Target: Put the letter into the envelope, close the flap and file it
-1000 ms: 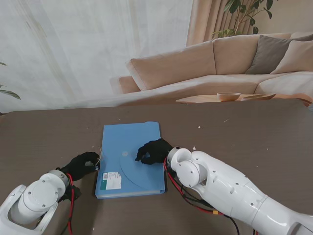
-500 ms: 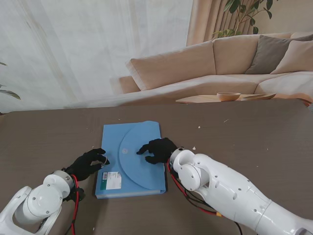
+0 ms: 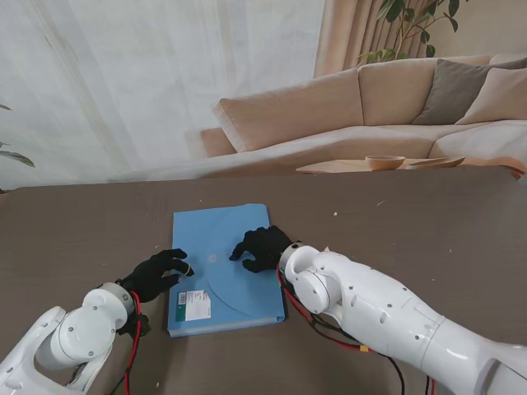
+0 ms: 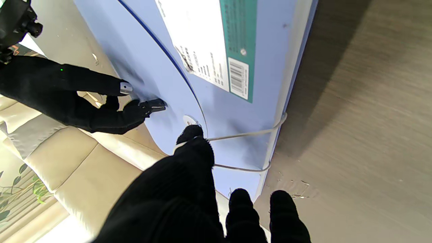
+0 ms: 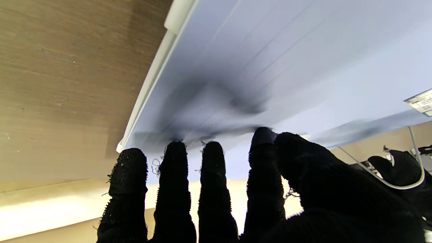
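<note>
The envelope (image 3: 226, 263) is showing light blue, carrying a white label (image 3: 193, 305) with a teal stripe and a barcode. Both hands are wearing black gloves. The surface (image 3: 412, 239) is showing brown woodgrain.

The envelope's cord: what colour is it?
White cord, clearest in the left wrist view.

living room: sofa (image 3: 362, 107), curtains (image 3: 354, 33)
</note>
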{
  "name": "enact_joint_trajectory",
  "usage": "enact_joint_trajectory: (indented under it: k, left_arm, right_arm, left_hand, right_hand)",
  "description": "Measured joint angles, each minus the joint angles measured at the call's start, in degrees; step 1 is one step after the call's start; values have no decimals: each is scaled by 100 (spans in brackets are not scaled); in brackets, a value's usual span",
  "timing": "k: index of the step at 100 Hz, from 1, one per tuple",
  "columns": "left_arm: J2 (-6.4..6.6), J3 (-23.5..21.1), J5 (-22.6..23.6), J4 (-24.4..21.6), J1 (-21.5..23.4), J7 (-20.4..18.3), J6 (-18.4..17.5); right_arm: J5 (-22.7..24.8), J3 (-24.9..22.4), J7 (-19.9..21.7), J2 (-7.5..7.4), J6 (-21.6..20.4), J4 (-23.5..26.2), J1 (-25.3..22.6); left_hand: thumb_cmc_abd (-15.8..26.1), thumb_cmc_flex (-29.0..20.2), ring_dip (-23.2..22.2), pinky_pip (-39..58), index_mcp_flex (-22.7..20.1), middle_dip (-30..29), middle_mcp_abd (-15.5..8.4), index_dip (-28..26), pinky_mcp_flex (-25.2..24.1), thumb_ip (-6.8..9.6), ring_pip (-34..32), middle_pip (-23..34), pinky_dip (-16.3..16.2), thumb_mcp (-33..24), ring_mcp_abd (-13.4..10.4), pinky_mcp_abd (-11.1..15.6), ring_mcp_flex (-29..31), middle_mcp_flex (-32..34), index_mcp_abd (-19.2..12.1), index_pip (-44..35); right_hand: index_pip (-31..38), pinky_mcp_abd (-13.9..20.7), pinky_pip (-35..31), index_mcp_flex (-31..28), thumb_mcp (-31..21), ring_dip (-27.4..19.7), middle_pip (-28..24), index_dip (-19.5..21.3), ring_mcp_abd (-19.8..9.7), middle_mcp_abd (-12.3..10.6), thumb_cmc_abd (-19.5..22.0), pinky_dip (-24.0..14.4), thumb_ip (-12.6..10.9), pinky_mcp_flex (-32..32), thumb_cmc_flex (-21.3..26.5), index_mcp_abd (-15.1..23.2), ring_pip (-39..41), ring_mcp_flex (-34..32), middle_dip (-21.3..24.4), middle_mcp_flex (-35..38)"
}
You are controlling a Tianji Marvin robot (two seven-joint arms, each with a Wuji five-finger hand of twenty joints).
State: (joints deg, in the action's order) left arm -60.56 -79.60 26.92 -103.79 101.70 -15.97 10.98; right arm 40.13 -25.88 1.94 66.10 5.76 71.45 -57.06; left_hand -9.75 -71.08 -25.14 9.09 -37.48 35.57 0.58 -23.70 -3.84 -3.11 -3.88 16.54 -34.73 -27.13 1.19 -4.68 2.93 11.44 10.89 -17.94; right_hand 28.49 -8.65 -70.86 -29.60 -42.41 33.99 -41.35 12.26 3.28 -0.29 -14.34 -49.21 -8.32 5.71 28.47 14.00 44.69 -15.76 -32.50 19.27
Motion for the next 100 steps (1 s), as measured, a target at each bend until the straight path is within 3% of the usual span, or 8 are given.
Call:
enact_joint_trajectory:
  k: [14,30,54,62,69,100]
  left_arm:
    - [0,83,113,48,-83,64,-20]
    - [0,262,600,149,-222,236,-57]
    - [-1,576,713,332,-546,341,128]
    - [-1,663,773,374,-639,335,201]
    - [2,754,861,417,-720,329,242]
    - [22,1226,1143,652,-1102,367,442]
  right_arm:
    - [59,-7,-58,6,-72,-30,0]
    - [-87,7,31,4,-203,-72,33]
    - [-336,26,32,55,-412,-210,141]
    - [-363,27,25,77,-459,-243,163]
    - [-379,46,21,87,-490,-267,183]
    - [-440,103,21,118,-580,-341,244]
  left_hand:
    - [13,0,0,0,0,0,-2,0,1,0,0,0,1,0,0,1,0,0,-98,1]
    - [190,-1,0,0,-1,0,-2,17,1,0,0,34,1,202,0,1,0,0,-252,0]
    - [275,-1,-60,4,-61,0,-2,76,1,0,-3,123,1,725,0,1,0,0,-273,1]
    - [279,-1,-62,4,-61,0,-2,77,1,1,-3,126,1,822,0,1,0,1,-325,1]
    - [279,-1,-81,5,-61,0,-2,78,1,1,-4,149,1,893,0,1,0,1,-392,-1]
    - [279,-1,-206,17,-64,-43,-4,79,1,2,-33,266,-5,898,0,1,0,2,-600,-118]
  right_hand:
    - [122,-20,852,-200,-6,-1027,1015,-86,-61,-465,-28,554,12,-188,0,-7,-1602,59,1185,48]
    - [228,-71,1209,-341,-24,-1444,1373,-433,-83,-613,-54,886,31,-129,132,-182,-2220,-187,1678,650]
    - [776,8,1021,-1005,-548,-1600,1675,-1038,-344,-453,-263,1189,362,557,314,-967,-2348,-1306,1769,2010]
    - [874,12,959,-1169,-700,-1603,1718,-1114,-356,-387,-356,1252,363,675,313,-977,-2328,-1494,1773,2244]
    - [910,13,958,-1199,-768,-1603,1733,-1169,-357,-363,-409,1293,517,698,318,-1004,-2286,-1539,1779,2306]
    - [977,76,898,-1206,-838,-1601,1720,-1171,-408,-335,-412,1384,529,740,319,-1019,-2157,-1569,1770,2419]
